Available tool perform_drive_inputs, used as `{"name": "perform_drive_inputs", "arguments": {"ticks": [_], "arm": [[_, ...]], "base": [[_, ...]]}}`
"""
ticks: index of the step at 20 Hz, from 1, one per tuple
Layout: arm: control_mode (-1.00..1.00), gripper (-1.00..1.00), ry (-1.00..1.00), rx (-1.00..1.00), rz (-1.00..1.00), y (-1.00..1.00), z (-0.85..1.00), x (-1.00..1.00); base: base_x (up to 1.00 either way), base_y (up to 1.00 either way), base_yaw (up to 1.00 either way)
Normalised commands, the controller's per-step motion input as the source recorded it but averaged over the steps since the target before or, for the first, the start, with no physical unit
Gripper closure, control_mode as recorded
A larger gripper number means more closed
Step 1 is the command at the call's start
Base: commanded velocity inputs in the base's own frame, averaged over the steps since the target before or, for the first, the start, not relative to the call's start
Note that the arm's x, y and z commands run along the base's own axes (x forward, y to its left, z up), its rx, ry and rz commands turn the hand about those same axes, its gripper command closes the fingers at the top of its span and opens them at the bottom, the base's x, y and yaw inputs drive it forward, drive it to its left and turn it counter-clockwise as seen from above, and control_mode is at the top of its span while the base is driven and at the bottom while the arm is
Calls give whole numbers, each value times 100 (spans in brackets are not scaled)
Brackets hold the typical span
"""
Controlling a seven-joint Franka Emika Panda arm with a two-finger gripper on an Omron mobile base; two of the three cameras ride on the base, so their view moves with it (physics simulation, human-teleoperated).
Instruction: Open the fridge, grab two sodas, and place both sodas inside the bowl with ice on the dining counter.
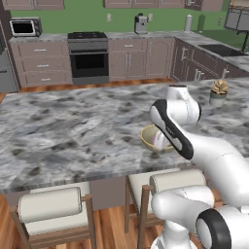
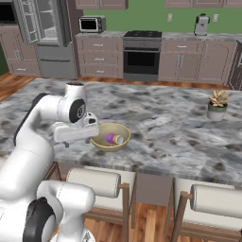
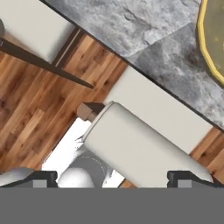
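The tan-yellow bowl (image 2: 100,140) sits on the marbled dining counter (image 2: 160,127), close to its front edge. A purple soda (image 2: 113,138) with a pale top lies on its side inside the bowl. In the left base view my arm covers part of the bowl (image 1: 147,137). My gripper (image 2: 75,141) hangs just left of the bowl, pointing down past the counter edge. Its fingertips (image 3: 43,177) stand wide apart with nothing between them, so the gripper (image 3: 113,178) is open. The bowl's rim (image 3: 205,48) shows at the top right of the hand view. The grey fridge (image 2: 52,47) stands at the far back left with an upper door swung open.
Cushioned wooden stools (image 2: 94,182) line the counter's near side, one (image 3: 140,144) directly under my hand. A small potted plant (image 2: 217,106) stands on the counter's right part. Stove (image 2: 141,59), microwave (image 2: 91,23) and brown cabinets run along the back wall.
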Motion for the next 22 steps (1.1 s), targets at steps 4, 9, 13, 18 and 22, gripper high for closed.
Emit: {"name": "perform_drive_inputs", "arguments": {"ticks": [4,9,13,18,22], "arm": [[-100,-100,1,-1,-15,32,-7,-13],[-100,-100,1,-3,-5,15,-15,-9],[-100,-100,2,-1,0,12,-19,-27],[-100,-100,0,0,-2,1,-10,-38],[-100,-100,0,1,-12,0,-7,-38]], "base": [[0,0,0],[0,0,0],[0,0,0],[0,0,0],[0,0,0]]}}
